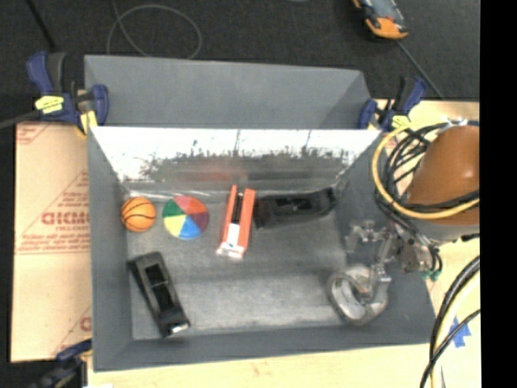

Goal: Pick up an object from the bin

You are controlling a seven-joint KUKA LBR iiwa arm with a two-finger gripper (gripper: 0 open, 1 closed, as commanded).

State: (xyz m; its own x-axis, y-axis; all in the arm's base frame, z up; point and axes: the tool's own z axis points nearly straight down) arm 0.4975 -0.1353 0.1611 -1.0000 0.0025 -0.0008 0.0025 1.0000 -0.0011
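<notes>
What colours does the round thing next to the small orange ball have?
The round segmented ball has red, yellow, green and blue wedges, seen in the camera view.

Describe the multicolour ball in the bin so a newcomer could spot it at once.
In the grey bin, look along the foot of the back wall, left half. The multicolour ball sits second from left, between an orange ball and a red-and-white bar. It alone shows wedges of red, yellow, green and blue.
</notes>
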